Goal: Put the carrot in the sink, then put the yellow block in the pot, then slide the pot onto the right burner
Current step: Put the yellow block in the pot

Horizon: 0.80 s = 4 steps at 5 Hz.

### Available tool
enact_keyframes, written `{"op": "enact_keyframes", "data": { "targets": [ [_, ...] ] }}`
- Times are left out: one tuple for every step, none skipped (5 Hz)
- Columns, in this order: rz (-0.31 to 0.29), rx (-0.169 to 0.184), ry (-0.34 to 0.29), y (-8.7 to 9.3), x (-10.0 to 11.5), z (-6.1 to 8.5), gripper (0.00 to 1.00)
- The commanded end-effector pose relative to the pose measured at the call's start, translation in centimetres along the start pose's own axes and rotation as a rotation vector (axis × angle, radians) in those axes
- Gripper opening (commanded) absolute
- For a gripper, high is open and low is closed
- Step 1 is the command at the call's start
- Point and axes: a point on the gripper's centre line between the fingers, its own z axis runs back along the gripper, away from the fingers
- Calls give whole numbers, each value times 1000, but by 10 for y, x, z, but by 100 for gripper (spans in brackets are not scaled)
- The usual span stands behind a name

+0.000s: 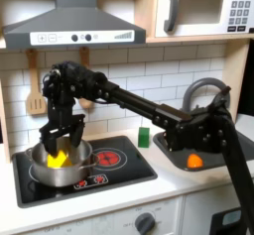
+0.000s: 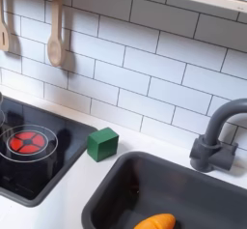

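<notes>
In the first exterior view the steel pot (image 1: 60, 168) sits on the left-hand red ring of the black cooktop (image 1: 129, 172). The yellow block (image 1: 58, 159) lies inside the pot. My gripper (image 1: 62, 143) hangs just above the pot, fingers spread and open, with the block below them. The right burner (image 1: 107, 159) is bare beside the pot, and it appears again in the second exterior view (image 2: 27, 141). The orange carrot (image 1: 194, 161) lies in the dark grey sink (image 1: 177, 150); in the second exterior view the carrot (image 2: 154, 221) rests near the sink's (image 2: 116, 189) front.
A small green block (image 1: 144, 137) (image 2: 101, 143) stands on the counter between cooktop and sink. The curved faucet (image 1: 203, 90) (image 2: 217, 141) rises behind the basin. Wooden spoons (image 2: 55, 25) hang on the tiled wall. A range hood (image 1: 69, 21) overhangs the cooktop.
</notes>
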Motion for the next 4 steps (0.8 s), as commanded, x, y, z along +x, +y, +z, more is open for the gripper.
{"op": "enact_keyframes", "data": {
  "targets": [
    [-3, -7, -2, -3, 0, 4, 100],
    [3, -13, 10, -8, -6, 16, 100],
    [15, -39, 37, -11, -11, 17, 100],
    [11, -54, 38, -14, -15, 26, 100]
  ]
}}
